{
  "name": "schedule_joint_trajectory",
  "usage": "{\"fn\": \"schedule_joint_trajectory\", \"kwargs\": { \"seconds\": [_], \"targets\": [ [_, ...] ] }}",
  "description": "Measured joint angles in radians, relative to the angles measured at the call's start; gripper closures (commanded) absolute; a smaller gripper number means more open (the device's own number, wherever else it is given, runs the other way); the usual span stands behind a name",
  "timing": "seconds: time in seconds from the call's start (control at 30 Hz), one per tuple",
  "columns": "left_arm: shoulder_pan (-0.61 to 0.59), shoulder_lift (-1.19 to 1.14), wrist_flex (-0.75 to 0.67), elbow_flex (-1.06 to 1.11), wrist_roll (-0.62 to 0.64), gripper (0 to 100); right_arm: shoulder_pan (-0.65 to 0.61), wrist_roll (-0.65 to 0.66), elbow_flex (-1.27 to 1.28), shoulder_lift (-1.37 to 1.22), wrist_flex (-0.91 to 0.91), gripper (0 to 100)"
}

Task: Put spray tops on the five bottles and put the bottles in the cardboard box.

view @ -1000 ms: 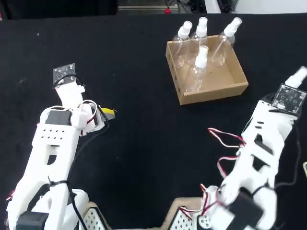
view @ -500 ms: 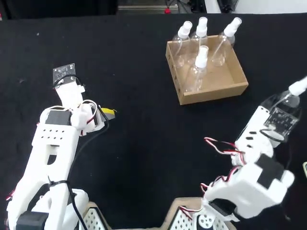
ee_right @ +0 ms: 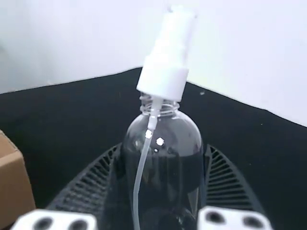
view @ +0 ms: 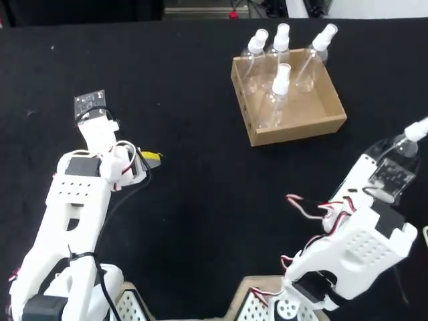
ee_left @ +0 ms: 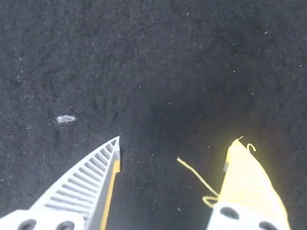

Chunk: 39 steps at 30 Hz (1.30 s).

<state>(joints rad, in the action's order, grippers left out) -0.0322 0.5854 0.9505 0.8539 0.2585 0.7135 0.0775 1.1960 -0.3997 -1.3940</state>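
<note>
Fifth bottle [view: 396, 143], clear plastic with a spray top [ee_right: 165, 72] on its neck, clamped around the body by the right gripper [ee_right: 163, 163], well apart from the cardboard box [view: 297, 130]. The box holds the other four bottles [view: 275, 100]. The left gripper [ee_left: 176, 141] is spread and empty over the black table [view: 200, 100]. The bottle is judged light, thin-walled and slick (it looks empty). Grip the body with a modest squeeze, never the top.

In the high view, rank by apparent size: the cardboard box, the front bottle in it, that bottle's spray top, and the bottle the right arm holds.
1. box
2. front bottle and held bottle: unranked, since the arm hides part of the held one
3. spray top
</note>
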Motion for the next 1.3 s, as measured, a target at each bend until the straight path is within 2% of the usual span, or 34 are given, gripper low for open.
{"fn": "schedule_joint_trajectory", "kwargs": {
  "seconds": [0.13, 0.33, 0.73, 0.93, 1.17, 1.3],
  "targets": [
    [0.000, 0.000, -0.028, 0.009, 0.000, 67, 0.000, 0.000, 0.087, -0.040, -0.163, 82.8],
    [0.000, 0.000, -0.029, 0.009, 0.000, 67, -0.002, 0.000, 0.086, -0.117, -0.226, 82.5],
    [0.000, 0.000, -0.029, 0.009, 0.000, 67, 0.000, 0.000, 0.069, -0.158, -0.239, 82.3],
    [0.000, 0.000, -0.032, 0.009, 0.000, 67, -0.003, 0.002, 0.072, -0.158, -0.239, 71.1],
    [0.000, 0.000, -0.032, 0.009, 0.000, 67, 0.000, 0.000, 0.115, -0.192, -0.229, 70.8],
    [0.000, 0.000, -0.032, 0.009, 0.000, 67, 0.000, 0.000, 0.124, -0.190, -0.285, 70.7]
  ]
}}
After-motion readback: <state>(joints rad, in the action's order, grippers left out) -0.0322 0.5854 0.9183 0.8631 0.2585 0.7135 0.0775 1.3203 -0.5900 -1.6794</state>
